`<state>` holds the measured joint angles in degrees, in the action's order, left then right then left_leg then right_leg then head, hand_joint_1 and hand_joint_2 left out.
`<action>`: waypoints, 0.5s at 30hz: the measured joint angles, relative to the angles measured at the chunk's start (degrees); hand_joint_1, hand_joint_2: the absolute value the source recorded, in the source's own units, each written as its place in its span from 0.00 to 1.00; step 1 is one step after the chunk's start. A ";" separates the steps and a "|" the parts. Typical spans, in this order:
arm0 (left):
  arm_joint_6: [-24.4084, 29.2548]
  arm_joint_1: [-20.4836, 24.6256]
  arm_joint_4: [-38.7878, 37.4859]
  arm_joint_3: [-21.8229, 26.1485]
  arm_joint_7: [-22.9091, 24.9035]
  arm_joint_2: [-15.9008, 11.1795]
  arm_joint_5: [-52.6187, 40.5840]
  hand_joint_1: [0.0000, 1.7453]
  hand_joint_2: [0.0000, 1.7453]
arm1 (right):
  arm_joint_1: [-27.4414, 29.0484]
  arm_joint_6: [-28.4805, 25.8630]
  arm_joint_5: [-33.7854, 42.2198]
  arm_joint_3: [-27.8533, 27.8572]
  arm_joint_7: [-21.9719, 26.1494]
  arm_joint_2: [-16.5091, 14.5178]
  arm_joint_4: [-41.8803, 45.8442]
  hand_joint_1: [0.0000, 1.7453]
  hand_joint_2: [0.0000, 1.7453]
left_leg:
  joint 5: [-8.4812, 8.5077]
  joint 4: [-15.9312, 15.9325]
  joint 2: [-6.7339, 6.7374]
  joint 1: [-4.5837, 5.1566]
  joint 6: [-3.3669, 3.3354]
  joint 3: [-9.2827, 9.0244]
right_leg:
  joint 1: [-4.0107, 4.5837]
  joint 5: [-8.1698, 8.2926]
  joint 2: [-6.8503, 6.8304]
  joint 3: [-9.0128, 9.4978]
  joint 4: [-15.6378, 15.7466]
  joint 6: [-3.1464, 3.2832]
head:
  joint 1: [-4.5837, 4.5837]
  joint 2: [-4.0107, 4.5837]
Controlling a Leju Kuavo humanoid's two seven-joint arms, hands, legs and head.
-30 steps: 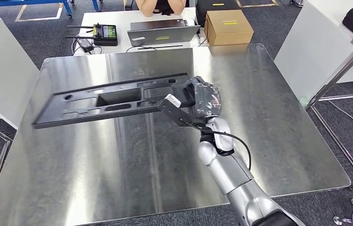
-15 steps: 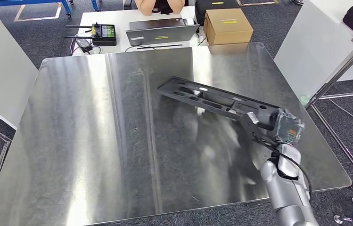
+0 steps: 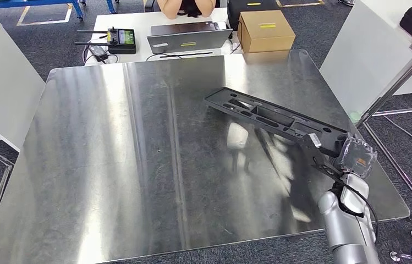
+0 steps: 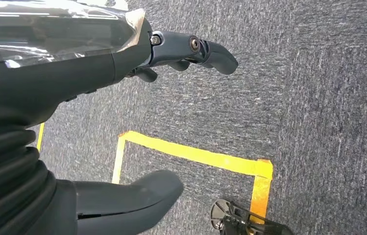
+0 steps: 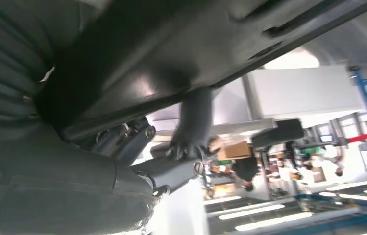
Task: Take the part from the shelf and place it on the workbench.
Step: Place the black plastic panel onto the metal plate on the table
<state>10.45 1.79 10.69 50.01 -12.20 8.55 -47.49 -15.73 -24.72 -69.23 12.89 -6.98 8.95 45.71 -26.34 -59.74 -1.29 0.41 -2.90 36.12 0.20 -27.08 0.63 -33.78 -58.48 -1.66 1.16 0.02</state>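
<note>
The part (image 3: 272, 118) is a long black plastic panel with cut-outs, lying slantwise low over the right half of the steel workbench (image 3: 110, 165). My right hand (image 3: 352, 157) grips its near end by the bench's right edge. Whether the far end touches the steel I cannot tell. From the right wrist camera the part's dark underside (image 5: 196, 39) lies across my right hand, with a finger (image 5: 193, 122) curled against it. My left hand (image 4: 98, 68) hangs over grey carpet, its fingers apart and holding nothing.
Behind the bench stands a white table with a laptop (image 3: 190, 37), a cardboard box (image 3: 267, 30) and a handheld controller (image 3: 122, 39); a person (image 3: 187, 6) sits there. White cabinets flank the bench at the left (image 3: 0, 77) and right (image 3: 379, 49).
My right arm has swung the part from the bench's left-middle over to its right side, turning it and bringing it lower; the hand now sits near the right edge.
</note>
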 joint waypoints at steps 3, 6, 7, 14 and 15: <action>0.57 0.01 0.01 0.00 -0.18 -0.01 -0.55 0.00 0.75 | 0.01 0.03 0.38 0.99 1.33 0.12 -0.11 0.00 0.00 | 0.00 0.00 0.07 0.01 0.00 0.00 | 0.00 0.00 0.05 0.01 0.00 0.00 | 0.00 0.00; 1.04 0.03 0.06 0.09 -0.58 -0.02 -0.56 0.00 0.00 | -0.49 -0.26 0.37 1.41 2.24 0.12 -0.62 0.00 0.00 | -0.01 0.00 0.10 0.01 0.00 0.00 | 0.00 0.00 0.08 0.01 0.00 0.00 | 0.00 0.00; 1.14 0.04 0.07 0.21 -0.65 -0.02 -0.52 0.00 0.00 | -0.79 -0.46 0.35 1.43 2.41 0.12 -0.85 0.00 0.00 | 0.00 0.00 0.10 0.01 0.00 -0.01 | 0.00 0.01 0.08 0.02 0.00 0.00 | 0.00 0.00; 1.37 0.04 0.07 1.28 0.10 0.03 -0.07 0.00 0.00 | -3.25 -3.27 0.39 1.41 3.91 0.03 -2.67 0.00 0.00 | 0.00 0.00 0.10 0.01 0.00 -0.08 | 0.00 0.01 0.08 0.09 0.00 0.00 | 0.01 0.00; 1.46 0.05 0.07 1.43 0.17 0.07 0.06 0.00 0.00 | -3.64 -3.69 0.40 1.40 4.31 -0.05 -2.93 0.00 0.00 | 0.00 0.00 0.11 0.01 0.00 -0.08 | 0.00 0.01 0.09 0.09 -0.01 0.00 | 0.01 0.00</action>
<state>11.91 1.84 10.75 51.44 -12.03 8.62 -47.43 -19.37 -28.41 -68.83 14.29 -2.67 8.90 42.78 -26.34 -59.74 -1.19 0.42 -2.90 36.04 0.21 -27.07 0.72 -33.69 -58.48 -1.66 1.17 0.02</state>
